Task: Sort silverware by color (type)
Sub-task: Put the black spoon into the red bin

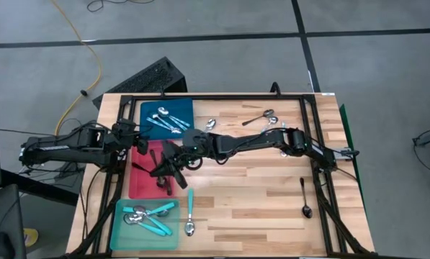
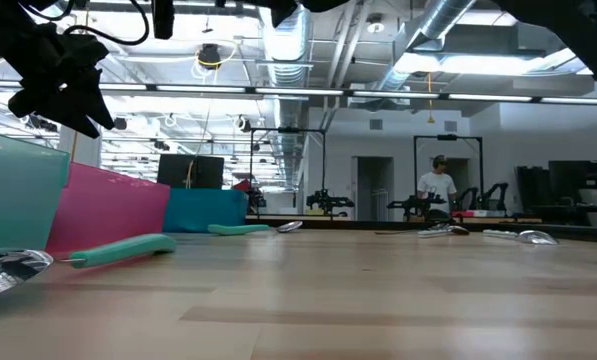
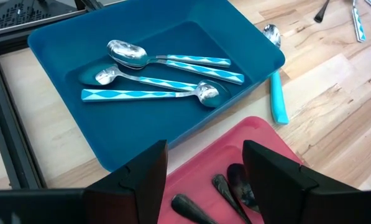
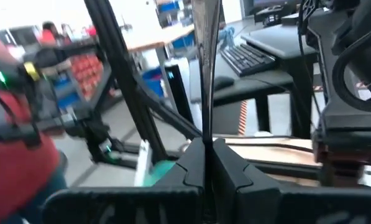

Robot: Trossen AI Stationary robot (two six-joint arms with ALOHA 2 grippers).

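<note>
Now the right gripper [image 1: 173, 167] hangs over the flat red plastic tray [image 1: 140, 183], jaws clenched on a thin black spoon [image 4: 205, 68]. Left gripper [image 3: 204, 180], jaws released, hovers at that tray's twelve o'clock edge beside the flat blue tray [image 3: 67, 62].

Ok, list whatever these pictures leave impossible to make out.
- High view: red tray contents, mostly covered by the right arm.
- Left wrist view: black spoons, partly hidden by the open left jaws and the picture's edge.
- Right wrist view: thin dark piece in the shut right jaws; blurred, top cut off.
- Low view: far spoons, too small to type.
</note>
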